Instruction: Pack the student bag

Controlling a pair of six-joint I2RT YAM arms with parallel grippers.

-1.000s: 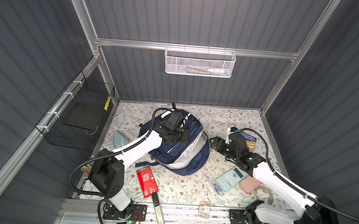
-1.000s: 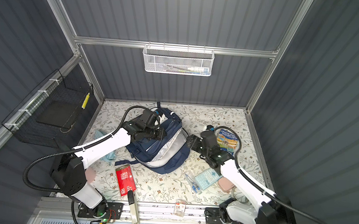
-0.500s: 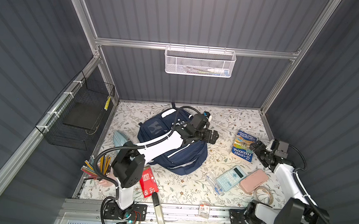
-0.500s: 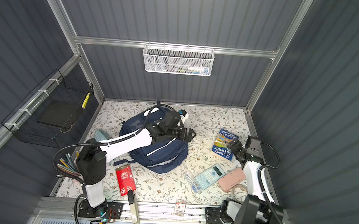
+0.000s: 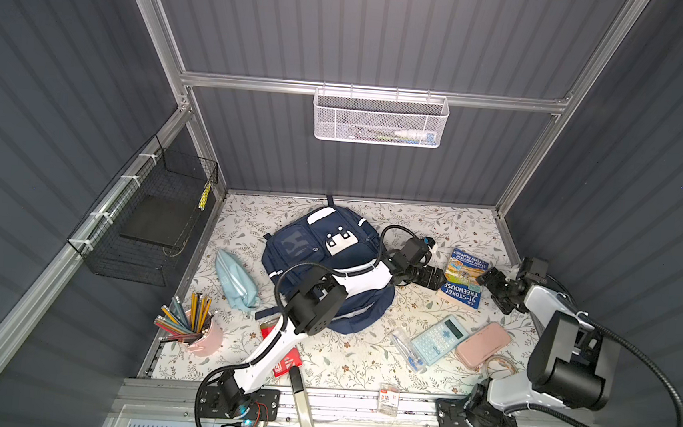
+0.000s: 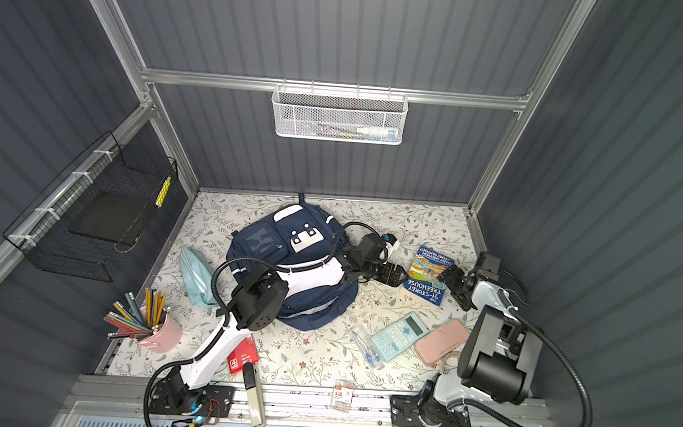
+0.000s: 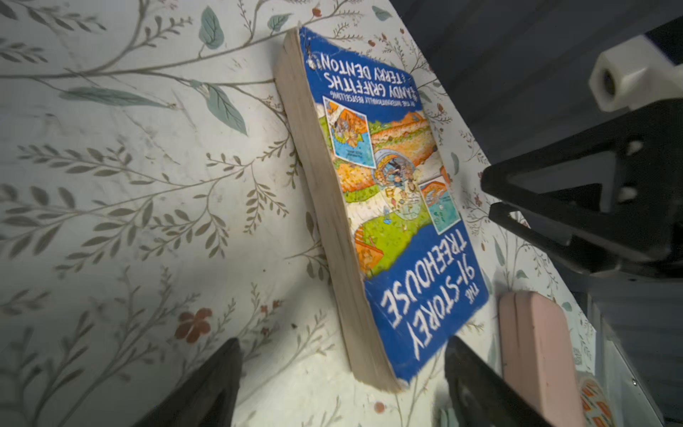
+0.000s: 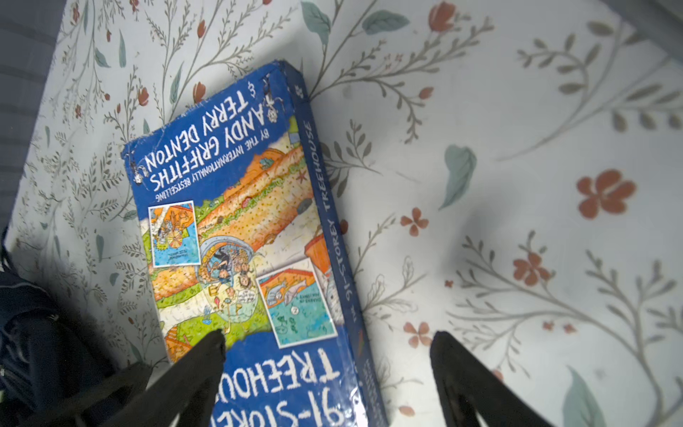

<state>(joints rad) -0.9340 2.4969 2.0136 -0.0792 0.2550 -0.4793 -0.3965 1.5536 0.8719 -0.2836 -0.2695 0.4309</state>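
Observation:
The student bag (image 5: 308,245) (image 6: 271,242), navy with a white patch, lies front up on the floral table; my left arm reaches across it. A blue paperback book (image 5: 464,278) (image 6: 426,277) lies to its right. My left gripper (image 5: 437,278) (image 6: 397,275) is open at the book's left edge; in the left wrist view the book's (image 7: 388,203) near corner sits between its spread fingers (image 7: 218,384). My right gripper (image 5: 492,285) (image 6: 451,279) (image 8: 329,355) is open at the book's right side, straddling the spine edge of the book (image 8: 240,240). Neither gripper holds anything.
A pink case (image 5: 483,344), a calculator (image 5: 438,339) and a clear pen pack (image 5: 406,349) lie in front of the book. A light-blue pouch (image 5: 235,277), a pencil cup (image 5: 197,328) and a red booklet (image 5: 288,360) are on the left. Wire baskets (image 5: 380,117) hang on the walls.
My left gripper left the bag, swung right to the book and opened. My right arm drew back from the bag to the book's right side. The bag now lies front up.

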